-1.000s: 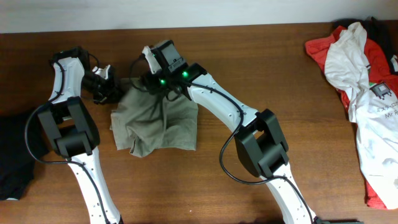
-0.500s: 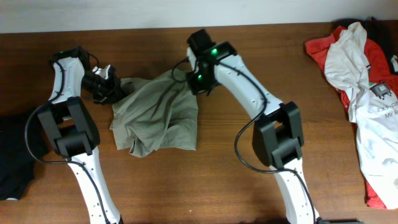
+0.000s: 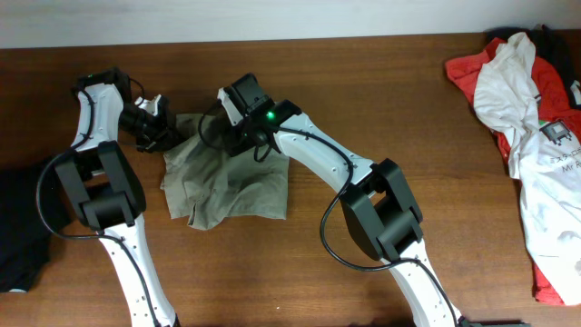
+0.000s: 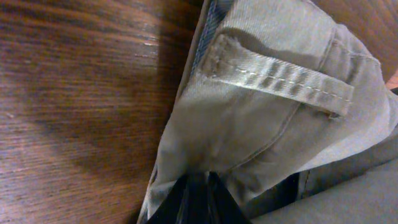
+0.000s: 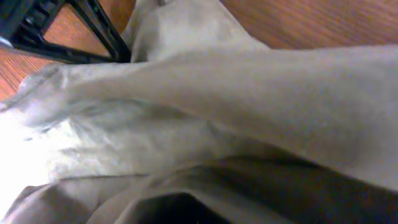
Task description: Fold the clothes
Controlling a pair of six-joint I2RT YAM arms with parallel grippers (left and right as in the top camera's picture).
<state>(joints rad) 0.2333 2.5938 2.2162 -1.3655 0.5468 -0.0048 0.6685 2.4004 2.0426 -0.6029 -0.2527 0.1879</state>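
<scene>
One khaki grey-green cotton garment (image 3: 227,186) was seen lying crumpled on the brown wooden bench (image 3: 408,109), left of centre, between the two arms. Its upper left corner was pinched by the left tool (image 3: 168,134); in the left wrist view the dark fingertips were closed together on the cloth just below one stitched belt loop (image 4: 280,78), and a stitched seam was visible beside it. The right tool (image 3: 222,134) was lowered onto the upper middle of the same garment, near the left tool. In the right wrist view the picture was filled by folds of the fabric and the fingers were hidden, so it could not be told whether that tool was wide or narrow. Four other garments were counted. One white printed T-shirt (image 3: 526,136) was laid over one red garment (image 3: 467,77) at the bench's far right, well apart from the arms. One black garment (image 3: 18,227) was seen at the left edge and another at the upper right corner.
</scene>
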